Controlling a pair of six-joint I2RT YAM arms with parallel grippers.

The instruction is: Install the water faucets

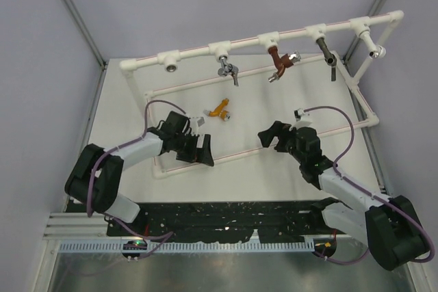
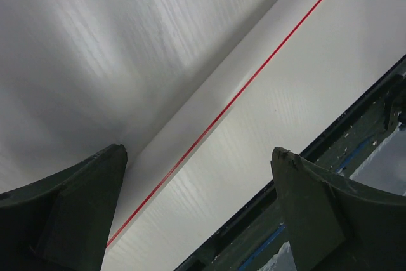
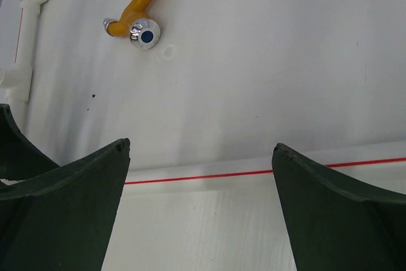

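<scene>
The orange-yellow faucet (image 1: 220, 111) with a silver knob and blue centre lies on the white table between the two arms. It also shows in the right wrist view (image 3: 138, 12), upper left. My left gripper (image 1: 203, 151) is open and empty, low over the front white pipe (image 2: 209, 125) with its red line. My right gripper (image 1: 269, 136) is open and empty, right of the faucet and apart from it; in its wrist view the gap between the fingertips (image 3: 200, 153) frames the same pipe.
A white pipe frame (image 1: 274, 35) stands at the back with fittings. A grey tap (image 1: 229, 68), a reddish-brown tap (image 1: 279, 64) and a dark tap (image 1: 326, 52) hang from it. An open socket sits at left (image 1: 169, 66) and a white tap at far right (image 1: 376, 52).
</scene>
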